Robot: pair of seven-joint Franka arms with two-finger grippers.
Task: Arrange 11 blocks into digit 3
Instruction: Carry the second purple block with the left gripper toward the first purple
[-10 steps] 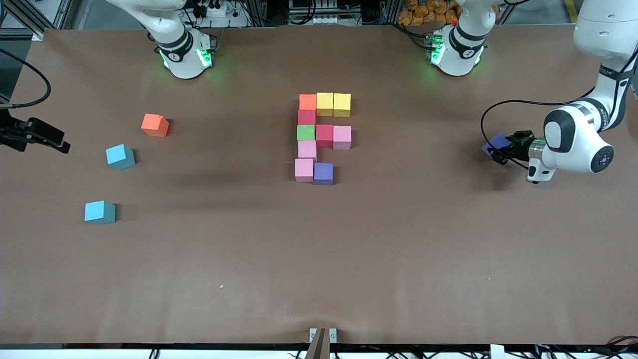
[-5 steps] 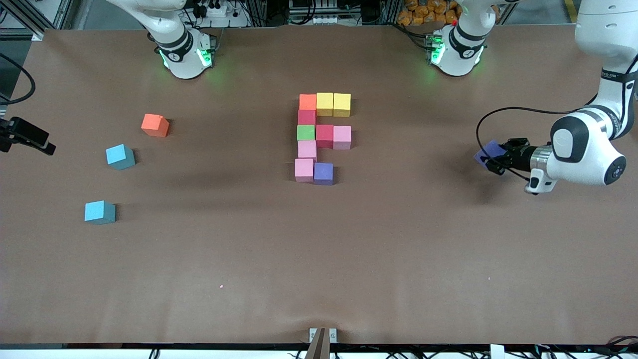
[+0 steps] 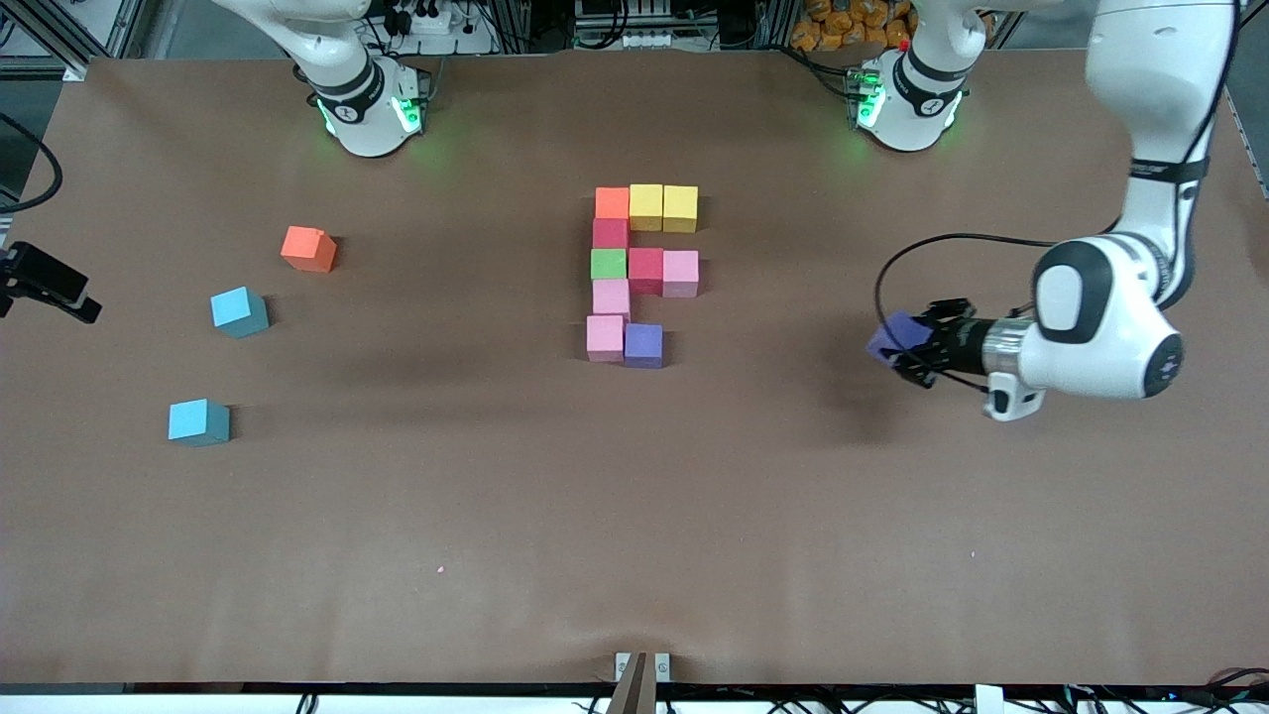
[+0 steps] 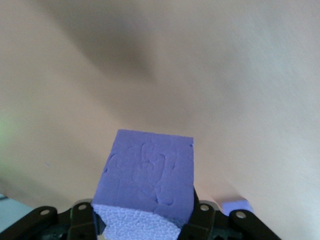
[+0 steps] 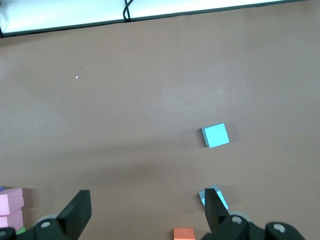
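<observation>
Several blocks touch in the middle of the table: an orange block (image 3: 612, 202) and two yellow ones (image 3: 662, 207) form one bar. A red (image 3: 610, 233), a green (image 3: 608, 264) and two pink blocks (image 3: 607, 317) form the column. A red and a pink block (image 3: 680, 274) make the middle bar, and a purple block (image 3: 643, 345) lies beside the nearest pink. My left gripper (image 3: 917, 347) hangs over the table toward the left arm's end, shut on another purple block (image 3: 895, 337), which fills the left wrist view (image 4: 147, 172). My right gripper (image 5: 145, 215) is open and holds nothing.
A loose orange cube (image 3: 308, 248) and two light-blue cubes (image 3: 239, 311) (image 3: 198, 420) lie toward the right arm's end. The right gripper (image 3: 45, 281) shows only as a dark tip at that end's edge. The brown table (image 3: 634, 516) is bare nearer the camera.
My left gripper has carried the purple block from the left arm's end toward the figure in the middle. The right gripper has drawn back toward the view's edge.
</observation>
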